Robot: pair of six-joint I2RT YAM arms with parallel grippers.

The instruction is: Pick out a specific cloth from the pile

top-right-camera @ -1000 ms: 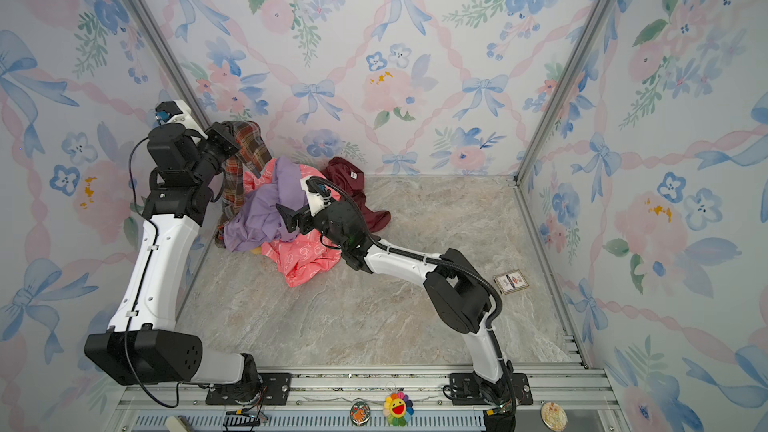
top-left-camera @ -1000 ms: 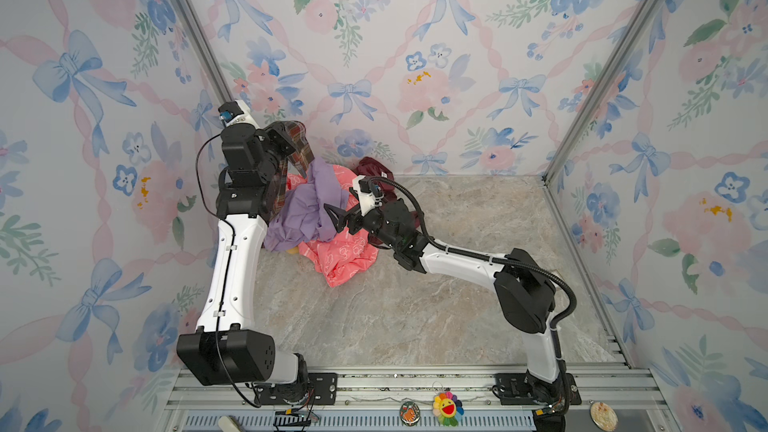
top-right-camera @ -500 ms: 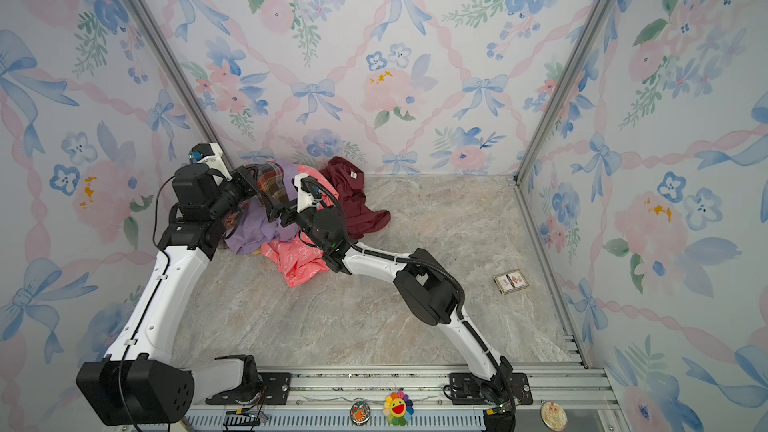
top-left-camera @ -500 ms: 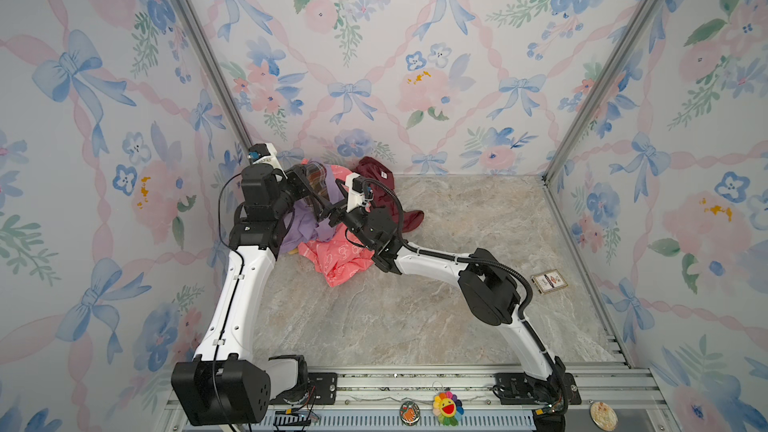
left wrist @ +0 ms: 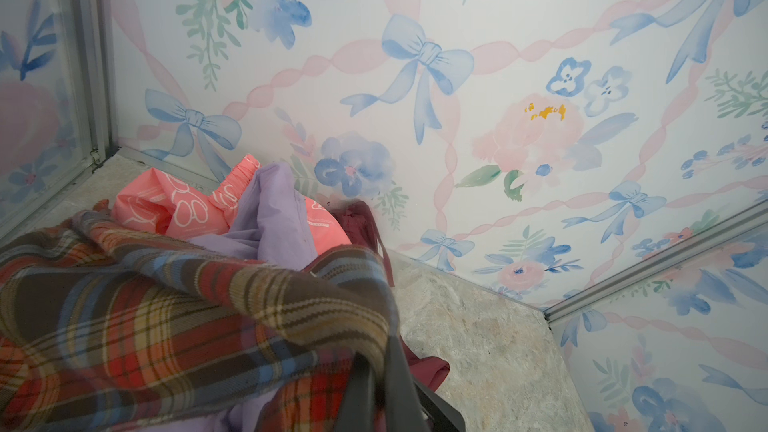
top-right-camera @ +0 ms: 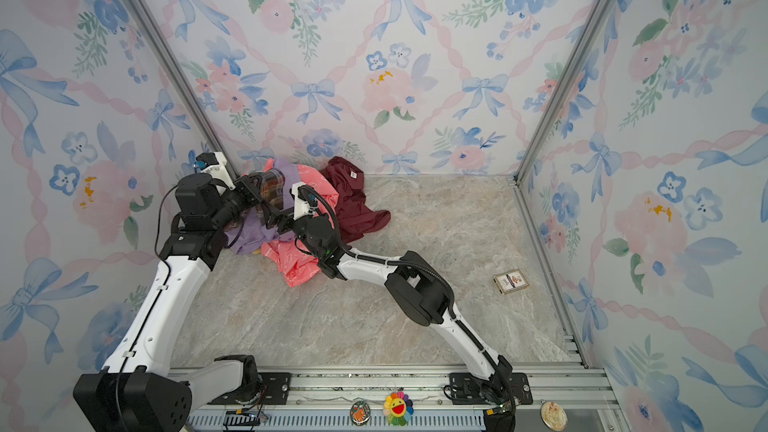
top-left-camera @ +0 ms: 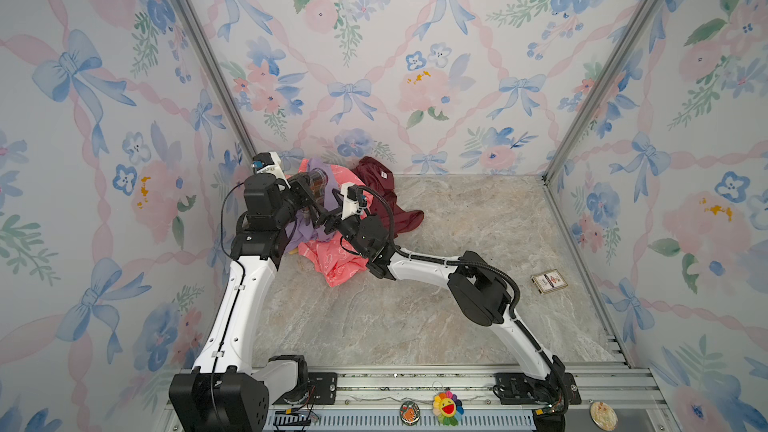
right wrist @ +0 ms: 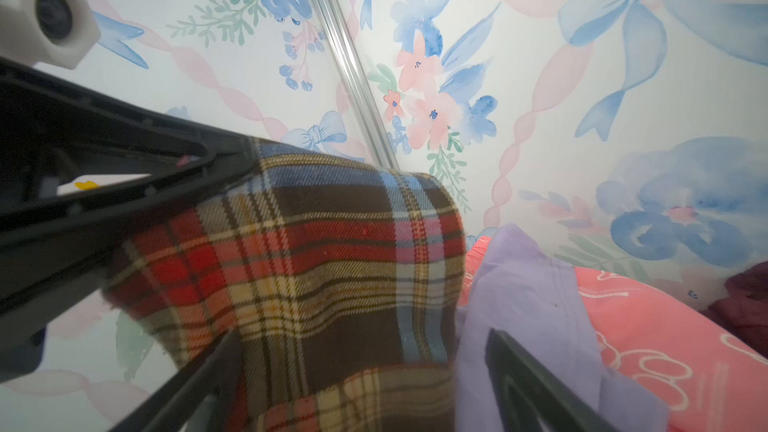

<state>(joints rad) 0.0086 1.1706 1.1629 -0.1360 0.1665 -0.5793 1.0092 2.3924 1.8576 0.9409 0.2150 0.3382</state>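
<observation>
Plaid flannel in brown, red, yellow and blue checks: the cloth [top-left-camera: 319,180] sits at the far-left corner of the desk [top-left-camera: 415,309], on top of the pile [top-left-camera: 332,251].

Both top views:
- The left end effector [top-left-camera: 307,193] is clamped on the cloth and holds a fold above the lilac garment [top-left-camera: 305,228].
- The right end effector [top-left-camera: 324,218] reaches in from the right, just beside that fold, over the coral-pink cloth [top-left-camera: 338,264].
- The maroon garment [top-left-camera: 386,201] lies to the right, by the far wall.
- The desk is marble-patterned. A small card [top-left-camera: 548,281] lies well apart from the pile, near the right wall.
- Room: walls [top-left-camera: 457,56] papered with blue bows and pink flowers, metal corner posts [top-left-camera: 205,56], and a rail [top-left-camera: 415,384] along the near edge.

Left wrist view: the cloth [left wrist: 166,318] fills much of the view, draped over lilac [left wrist: 274,218] and coral-pink [left wrist: 166,205]. A dark, blurred finger shows close to the lens. The grip itself cannot be read here.

Right wrist view: the left end effector [right wrist: 243,154] is pinched shut on an edge of the cloth [right wrist: 332,264], which hangs from it as a sheet. The jaws of the right end effector [right wrist: 363,338] stand wide, one on either side of the hanging part, with nothing gripped.

Judgement:
- Step in hand is extraction. The plaid is up, but its lower part probably rests among the others.
- The next move calls for the right jaws to close on plaid alone, since lilac [right wrist: 519,284] lies just beside one finger.
- Both arms would then draw the cloth toward the bare desk on the right.
</observation>
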